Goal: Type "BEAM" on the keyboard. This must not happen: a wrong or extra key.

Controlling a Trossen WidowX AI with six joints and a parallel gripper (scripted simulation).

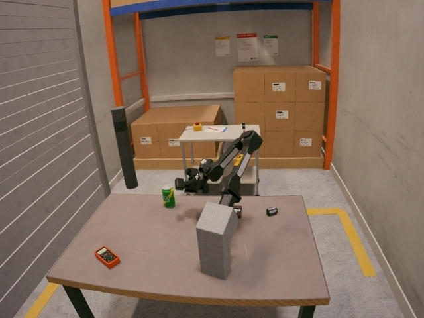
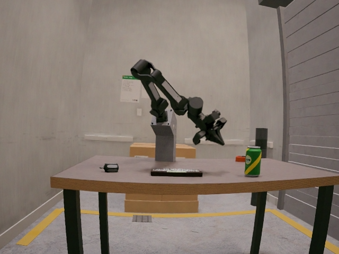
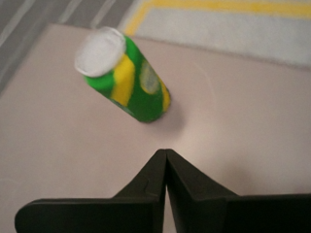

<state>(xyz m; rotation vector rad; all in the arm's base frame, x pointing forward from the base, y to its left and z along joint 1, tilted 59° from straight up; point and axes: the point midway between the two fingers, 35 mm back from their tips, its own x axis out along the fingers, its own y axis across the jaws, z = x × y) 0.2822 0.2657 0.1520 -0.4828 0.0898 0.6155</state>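
The keyboard is a flat black board with pale keys, lying on the table in front of the grey arm pedestal; in the top view only its end peeks out behind the pedestal. My gripper is shut and empty, tilted downward in the air, above the table and to the right of the keyboard, between it and the green can. In the wrist view the closed fingertips point at the table just short of the can. The keyboard is not in the wrist view.
A green and yellow can stands near the table's far edge. An orange multimeter lies at the near left. A small black device lies right of the pedestal. Cardboard boxes and a small white table stand behind.
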